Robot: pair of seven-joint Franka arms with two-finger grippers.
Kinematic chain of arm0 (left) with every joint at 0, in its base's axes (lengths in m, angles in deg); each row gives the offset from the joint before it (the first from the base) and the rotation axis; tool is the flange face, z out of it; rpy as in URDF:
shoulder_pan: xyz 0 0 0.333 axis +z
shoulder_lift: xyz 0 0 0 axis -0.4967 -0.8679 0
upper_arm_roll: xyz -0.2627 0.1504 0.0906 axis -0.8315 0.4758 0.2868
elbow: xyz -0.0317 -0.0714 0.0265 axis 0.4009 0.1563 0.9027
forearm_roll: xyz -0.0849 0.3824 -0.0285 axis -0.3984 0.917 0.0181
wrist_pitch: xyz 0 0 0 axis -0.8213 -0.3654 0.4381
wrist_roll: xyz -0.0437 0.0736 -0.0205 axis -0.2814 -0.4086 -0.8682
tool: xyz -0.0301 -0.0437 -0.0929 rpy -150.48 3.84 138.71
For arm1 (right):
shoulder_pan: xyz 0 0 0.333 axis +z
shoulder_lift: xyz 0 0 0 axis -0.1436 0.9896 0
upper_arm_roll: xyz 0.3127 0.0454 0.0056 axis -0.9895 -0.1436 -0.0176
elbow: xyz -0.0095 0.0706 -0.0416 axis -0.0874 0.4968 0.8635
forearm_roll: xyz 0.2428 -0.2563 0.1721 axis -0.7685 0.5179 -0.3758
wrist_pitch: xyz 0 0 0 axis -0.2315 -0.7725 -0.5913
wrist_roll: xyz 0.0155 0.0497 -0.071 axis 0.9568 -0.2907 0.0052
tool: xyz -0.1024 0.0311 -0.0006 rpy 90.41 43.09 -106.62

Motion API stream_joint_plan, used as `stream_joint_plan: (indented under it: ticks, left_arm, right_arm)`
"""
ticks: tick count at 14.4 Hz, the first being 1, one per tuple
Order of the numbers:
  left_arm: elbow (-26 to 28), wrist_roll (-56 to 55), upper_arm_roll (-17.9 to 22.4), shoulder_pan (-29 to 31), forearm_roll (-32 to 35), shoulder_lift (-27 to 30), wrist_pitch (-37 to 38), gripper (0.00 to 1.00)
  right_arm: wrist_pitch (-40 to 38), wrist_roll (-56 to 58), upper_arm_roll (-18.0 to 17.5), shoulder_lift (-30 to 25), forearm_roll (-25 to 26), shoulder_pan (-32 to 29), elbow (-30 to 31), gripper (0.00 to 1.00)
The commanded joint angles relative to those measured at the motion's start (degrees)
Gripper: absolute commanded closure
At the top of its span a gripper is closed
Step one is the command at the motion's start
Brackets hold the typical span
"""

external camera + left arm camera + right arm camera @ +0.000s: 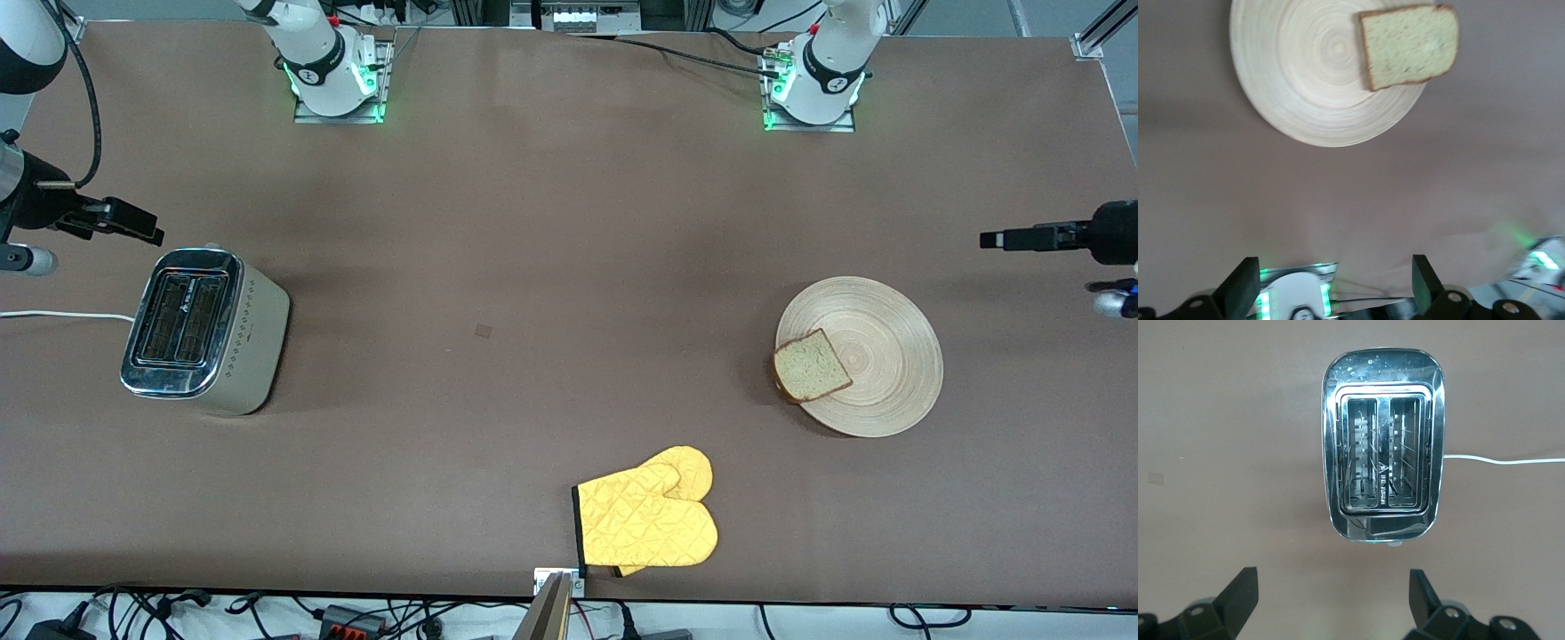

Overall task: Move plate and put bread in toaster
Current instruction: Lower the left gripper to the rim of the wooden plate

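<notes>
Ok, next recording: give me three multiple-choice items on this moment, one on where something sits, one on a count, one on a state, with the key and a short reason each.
1. Where is the bread?
A. In a slot of the toaster
B. On the plate, overhanging the rim toward the right arm's end
C. On the oven mitts

2. How many slots does the toaster have?
A. One
B. Two
C. Four

3. How do the left gripper and the right gripper stand?
A. Both open and empty
B. Left shut on the bread
C. Right shut on the toaster's cord

Key: 1 B, the slice lies on the plate's edge with a corner past the rim. 2 B, the right wrist view shows two dark slots side by side, both empty. 3 A, each wrist view shows its fingers spread with nothing between them.
</notes>
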State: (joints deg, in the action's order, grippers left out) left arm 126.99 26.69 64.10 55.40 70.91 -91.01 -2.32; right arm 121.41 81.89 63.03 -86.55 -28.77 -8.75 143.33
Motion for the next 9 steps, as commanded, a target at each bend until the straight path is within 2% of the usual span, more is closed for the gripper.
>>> stream_joint_plan:
  ticks: [1, 3, 5, 9]
  left_arm:
    - [-3.2, 4.8, -0.5, 5.2, -10.5, -7.1, 1.5, 0.00]
    - [-3.3, 10.9, -0.5, 7.2, -16.3, -11.5, 1.5, 0.00]
    - [-3.3, 14.8, -0.5, 7.6, -17.6, -13.2, 0.8, 0.00]
    - [-3.3, 21.9, -0.5, 12.0, -25.6, -20.4, 0.3, 0.00]
  right_arm:
    - [0.3, -0.1, -0.1, -0.2, 0.1, -0.1, 0.1, 0.00]
    - [0.2, -0.3, 0.0, -0.2, 0.1, -0.1, 0.1, 0.00]
    - [0.2, -0.3, 0.0, -0.2, 0.1, -0.1, 0.1, 0.00]
    - [0.1, -0.3, -0.1, -0.3, 0.1, 0.0, 0.1, 0.00]
